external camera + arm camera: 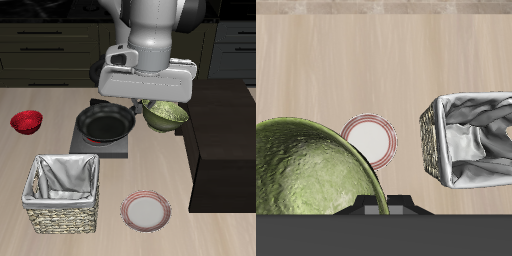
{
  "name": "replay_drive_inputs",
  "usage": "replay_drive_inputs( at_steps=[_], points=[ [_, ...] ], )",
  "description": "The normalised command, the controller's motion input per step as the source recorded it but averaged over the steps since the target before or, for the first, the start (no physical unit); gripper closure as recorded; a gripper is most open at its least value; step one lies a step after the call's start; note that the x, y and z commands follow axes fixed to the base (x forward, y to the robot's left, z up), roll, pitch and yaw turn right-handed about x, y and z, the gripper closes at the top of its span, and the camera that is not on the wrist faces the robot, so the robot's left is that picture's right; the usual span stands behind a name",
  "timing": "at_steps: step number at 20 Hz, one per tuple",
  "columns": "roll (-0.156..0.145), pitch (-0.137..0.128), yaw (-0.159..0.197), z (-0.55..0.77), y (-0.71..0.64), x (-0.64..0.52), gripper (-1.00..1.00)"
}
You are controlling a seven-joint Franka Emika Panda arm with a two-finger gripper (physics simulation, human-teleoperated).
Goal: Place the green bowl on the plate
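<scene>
One green bowl (pixel 165 113) is what you have up off the table, tilted, hanging just under the gripper (pixel 160 103) at the back of the workspace. You can see its rim reaching up into the gripper body in the exterior view, and the wrist view is filled on one side by its speckled olive surface (pixel 311 170), so the jaws are clamped on the bowl's rim. The fingers themselves are only partly hidden behind the gripper housing.

The bowl sits above the gap between the black frying pan (pixel 105 123) and the dark raised block (pixel 225 145) at the table's side. The pan rests on a grey stove plate (pixel 100 145), just beside the bowl.

The plate (pixel 146 210) lies flat near the table's front edge, well apart from the bowl, pinkish rim and pale centre fully visible. The wrist view shows it (pixel 369 140) uncovered, partly overlapped by the bowl's edge in that view only.

Watch your surroundings: a wicker basket (pixel 64 193) with grey cloth lining stands just beside the plate, near but not touching it; the wrist view confirms a gap between them (pixel 471 140). The dark block's front corner is near the plate's other side. The red bowl (pixel 26 121) is well off, beyond the pan.
</scene>
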Motion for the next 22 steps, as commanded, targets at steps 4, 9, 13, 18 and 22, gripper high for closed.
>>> replay_drive_inputs(
  at_steps=[4, 9, 13, 18, 22],
  points=[
    [-0.025, 0.001, 0.035, -0.31, -0.09, 0.06, 1.0],
    [-0.009, -0.034, 0.052, -0.25, -0.04, 0.03, 1.0],
    [-0.004, -0.004, -0.005, -0.26, -0.01, 0.03, 1.0],
    [-0.003, 0.001, 0.021, -0.3, -0.03, 0.05, 1.0],
    [-0.006, 0.024, 0.001, -0.28, -0.04, 0.06, 1.0]
  ],
)
